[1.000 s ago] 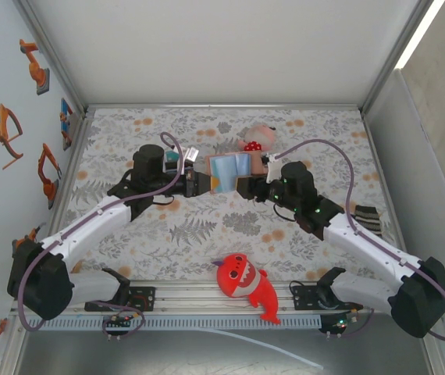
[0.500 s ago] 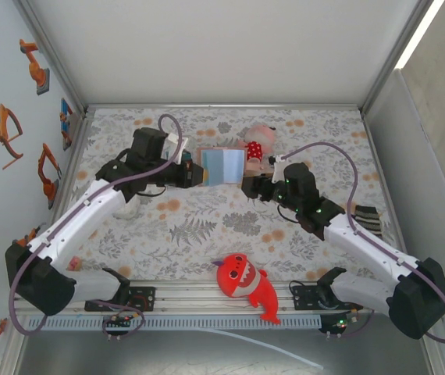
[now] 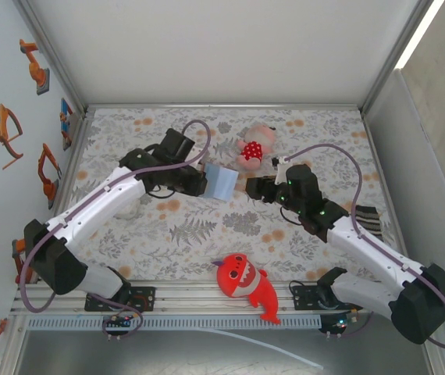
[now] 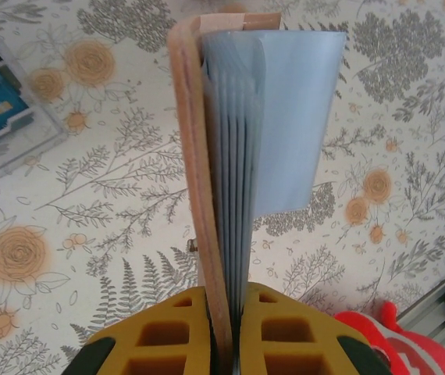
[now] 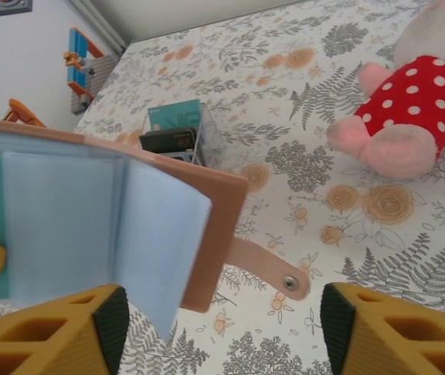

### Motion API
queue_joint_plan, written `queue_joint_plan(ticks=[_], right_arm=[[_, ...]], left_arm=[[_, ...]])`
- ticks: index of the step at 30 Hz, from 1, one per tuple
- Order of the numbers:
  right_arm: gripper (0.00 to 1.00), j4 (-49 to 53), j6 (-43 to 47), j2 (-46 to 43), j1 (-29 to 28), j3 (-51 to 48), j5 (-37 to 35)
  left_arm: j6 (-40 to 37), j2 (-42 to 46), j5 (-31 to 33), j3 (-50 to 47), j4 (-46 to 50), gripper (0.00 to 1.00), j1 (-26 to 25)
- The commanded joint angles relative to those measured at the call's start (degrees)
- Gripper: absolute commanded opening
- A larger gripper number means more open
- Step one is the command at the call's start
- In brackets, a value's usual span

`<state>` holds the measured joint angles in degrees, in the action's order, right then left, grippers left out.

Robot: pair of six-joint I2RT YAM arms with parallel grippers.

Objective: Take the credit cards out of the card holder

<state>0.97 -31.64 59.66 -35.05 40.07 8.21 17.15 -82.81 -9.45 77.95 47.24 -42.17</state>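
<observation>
I see a red plush shark (image 3: 242, 283) at the near edge of the floral surface (image 3: 207, 226), a pink polka-dotted plush (image 3: 255, 147) farther back.

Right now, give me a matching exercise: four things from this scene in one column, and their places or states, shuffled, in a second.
1. tan-brown leather card holder
2. pink plush toy in a red polka-dot dress
3. red shark plush toy
4. right gripper

A. open, holding nothing
B. at the near edge of the table
C. clamped in the left gripper
D. toward the table's far edge

Pairs: 1-C; 2-D; 3-B; 4-A
</observation>
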Motion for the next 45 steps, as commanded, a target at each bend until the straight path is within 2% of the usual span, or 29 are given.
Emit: queue_joint_plan(ticks=[1, 6, 14, 24, 36, 45], right_arm=[[0.59, -3.8, -2.2, 0.1, -0.3, 1.3, 4.7], [0.53, -5.2, -2.0, 2.7, -4.3, 4.2, 5.0], [0.53, -3.2, -0.5, 7.9, -7.2, 10.5, 2.6], [0.53, 2.1, 1.8, 12.0, -9.4, 17.0, -2.8], [0.7, 3.2, 2.9, 16.6, -9.5, 19.6, -2.1], [0.74, 1.5, 3.2, 14.9, -9.5, 17.8, -0.6]], left_arm=[[0.2, 1.3, -3.3, -1.1, -4.9, 0.0, -0.1], [1.2, 3.1, -6.8, -4.2, -10.7, 0.0, 0.1], [2.1, 5.4, -10.2, -8.1, -14.6, 0.0, 1.9], [4.0, 8.6, -19.2, -13.0, -21.5, 0.0, 4.4], [3.8, 9.9, -22.2, -13.7, -22.9, 0.0, 4.4], [4.1, 9.0, -22.3, -13.3, -23.0, 0.0, 4.4]])
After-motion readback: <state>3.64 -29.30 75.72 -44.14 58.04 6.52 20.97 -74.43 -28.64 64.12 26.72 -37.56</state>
